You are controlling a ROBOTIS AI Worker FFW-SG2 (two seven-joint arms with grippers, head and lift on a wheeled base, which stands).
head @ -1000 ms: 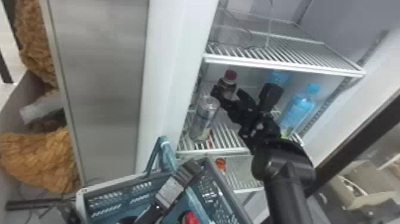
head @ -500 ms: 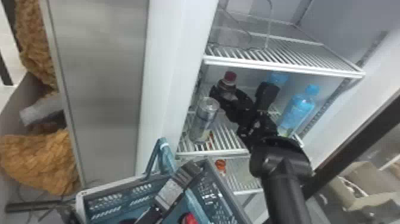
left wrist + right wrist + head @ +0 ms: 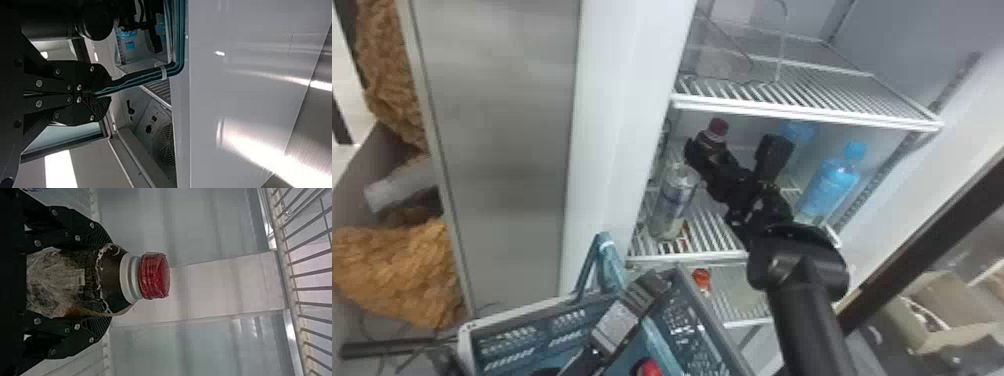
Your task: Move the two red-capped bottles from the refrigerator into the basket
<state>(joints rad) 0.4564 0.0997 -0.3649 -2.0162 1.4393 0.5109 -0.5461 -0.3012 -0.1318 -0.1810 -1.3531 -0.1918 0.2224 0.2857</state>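
Downward head view, nearer wrist views

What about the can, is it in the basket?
No, the can stands on a fridge shelf, outside the basket.

The right arm (image 3: 812, 330) comes up from the head view's bottom edge, right of centre, its forearm reaching forward and its wrist (image 3: 797, 257) bent toward the robot's left. The right gripper (image 3: 712, 155) is at the far end, its two black fingers (image 3: 96, 237) spread apart and clasping from opposite sides. The left gripper (image 3: 632, 310) is lower and nearer the robot, angled forward and rightward, its ridged fingers (image 3: 98, 76) pinched nearly together, side by side.
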